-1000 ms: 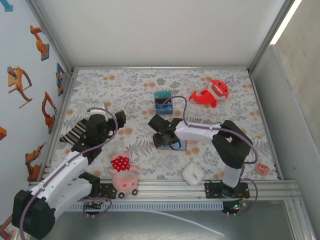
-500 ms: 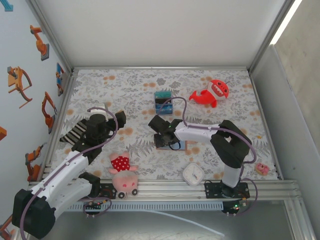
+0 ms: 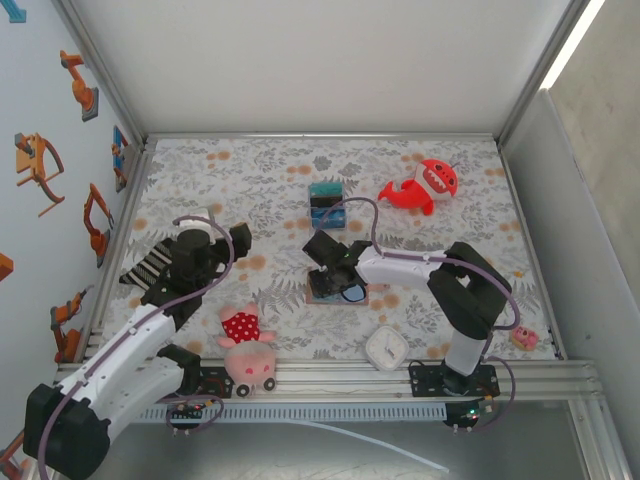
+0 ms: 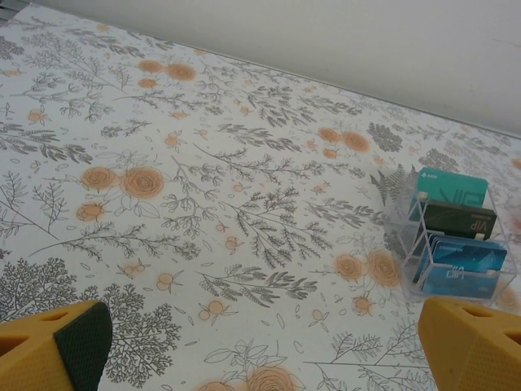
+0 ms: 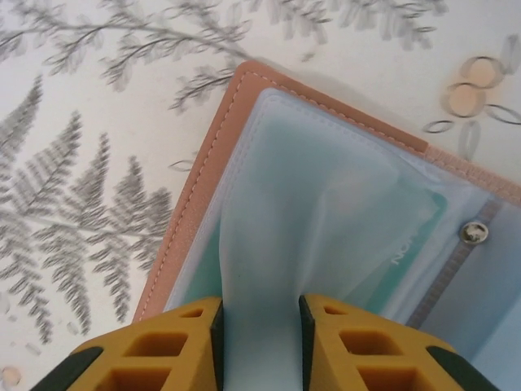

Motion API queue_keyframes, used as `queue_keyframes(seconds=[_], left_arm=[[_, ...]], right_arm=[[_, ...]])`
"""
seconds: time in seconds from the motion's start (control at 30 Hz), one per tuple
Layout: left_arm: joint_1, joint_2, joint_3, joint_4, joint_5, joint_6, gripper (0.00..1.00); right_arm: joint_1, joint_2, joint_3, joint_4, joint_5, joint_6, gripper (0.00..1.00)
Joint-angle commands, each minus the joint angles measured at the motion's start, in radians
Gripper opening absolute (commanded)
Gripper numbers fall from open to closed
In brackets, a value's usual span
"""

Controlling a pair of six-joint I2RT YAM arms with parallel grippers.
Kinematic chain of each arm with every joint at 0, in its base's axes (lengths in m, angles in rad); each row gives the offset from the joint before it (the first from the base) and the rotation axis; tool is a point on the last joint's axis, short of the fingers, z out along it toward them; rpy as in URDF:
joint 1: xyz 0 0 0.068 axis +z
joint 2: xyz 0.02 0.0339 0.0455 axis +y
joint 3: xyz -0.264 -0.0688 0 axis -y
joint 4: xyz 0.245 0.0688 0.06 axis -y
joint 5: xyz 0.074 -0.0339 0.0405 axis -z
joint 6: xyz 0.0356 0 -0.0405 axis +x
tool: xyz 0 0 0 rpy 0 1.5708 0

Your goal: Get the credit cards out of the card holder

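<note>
— Checking right gripper [image 5: 260,324]: status?
— Pinching a clear sleeve [image 5: 285,204] of the card holder [image 5: 191,195], teal card [image 5: 407,236] inside. Holder lies open just on the arms' side of the striped box [image 3: 326,203].
— Left gripper [image 4: 260,346]?
— Jaws spread wide, hovering well left of that box.

The tabletop [image 4: 203,163] is wearing a white cloth printed with grey ferns and orange blooms. The card holder [image 5: 203,175] is showing tan-brown leather with pale stitching around milky blue-green sleeves. The right hand [image 5: 259,318] is showing yellow fingers edged in dark green. The shark toy [image 3: 425,185] is glowing red and white; the plush pig [image 3: 248,355] is showing pink with red, white-dotted fabric.
</note>
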Motion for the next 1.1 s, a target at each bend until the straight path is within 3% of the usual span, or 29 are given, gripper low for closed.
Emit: queue_keyframes(seconds=[0.0,0.3,0.73,1.07], left_arm=[[0.005,-0.033,0.022,-0.012,0.019,-0.019,0.97],[0.005,-0.049,0.048,-0.005,0.043,-0.025,0.97],[0.004,-0.034,0.075,0.022,0.053,-0.03,0.97],[0.004,-0.027,0.091,0.015,0.07,-0.025,0.97]], right_arm=[[0.01,-0.009,0.0,-0.011,-0.054,-0.043,0.27],[0.01,-0.047,0.023,-0.092,0.042,-0.068,0.27],[0.009,-0.097,0.02,-0.157,0.169,-0.061,0.38],[-0.015,-0.155,-0.04,-0.168,0.232,-0.013,0.38]])
